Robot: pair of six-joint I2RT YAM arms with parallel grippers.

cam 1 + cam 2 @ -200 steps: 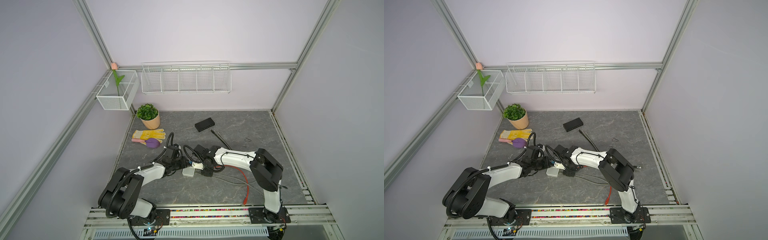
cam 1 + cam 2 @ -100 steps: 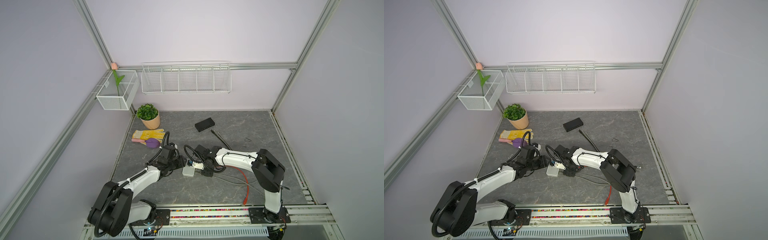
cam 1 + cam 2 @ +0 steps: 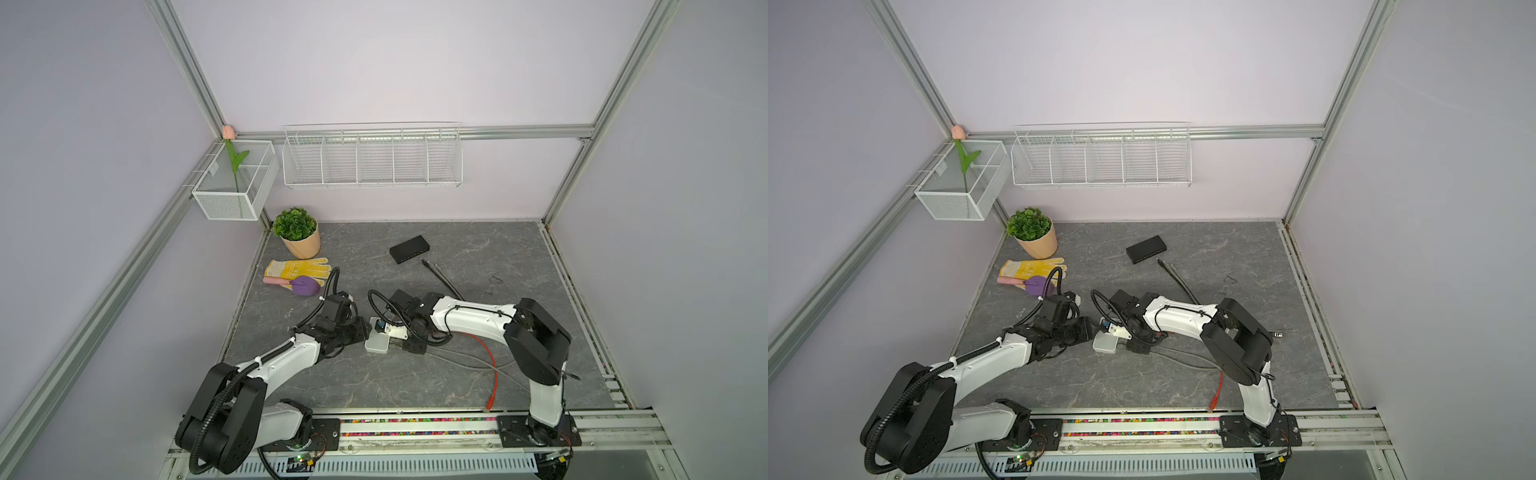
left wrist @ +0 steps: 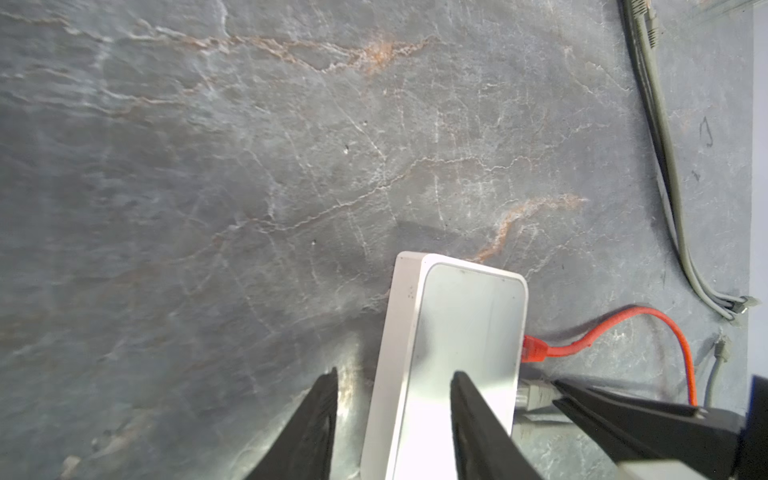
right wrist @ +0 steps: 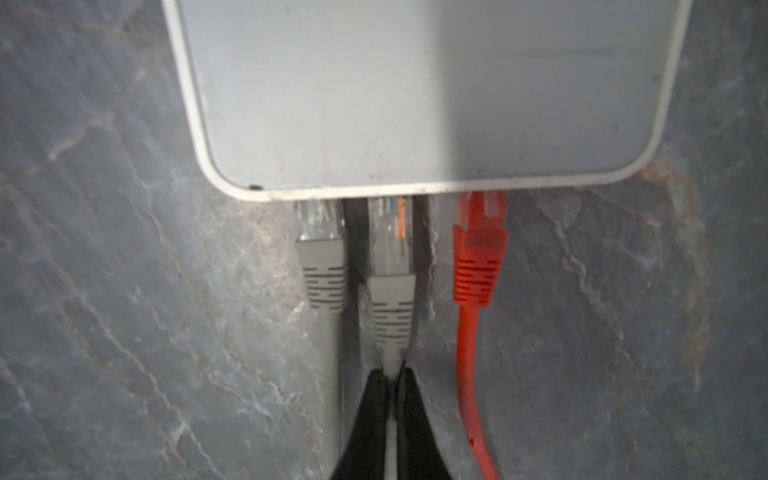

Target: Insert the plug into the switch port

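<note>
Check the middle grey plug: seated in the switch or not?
Not fully seated: the middle grey plug shows more clear shell outside the switch than the neighbouring grey plug. Tip depth is hidden.

Both top views: even, diffuse overhead light; walls (image 3: 374, 62) bright, tabletop (image 3: 374, 382) mid-grey, shadows soft and short. Wide-angle stretch toward the corners. Left wrist view: hard glare on the switch (image 4: 457, 332) top and the tabletop alongside; far tabletop smeared. Right wrist view: dimmer, switch top shaded, grey plug (image 5: 390, 249) blurred, soft overall.
</note>
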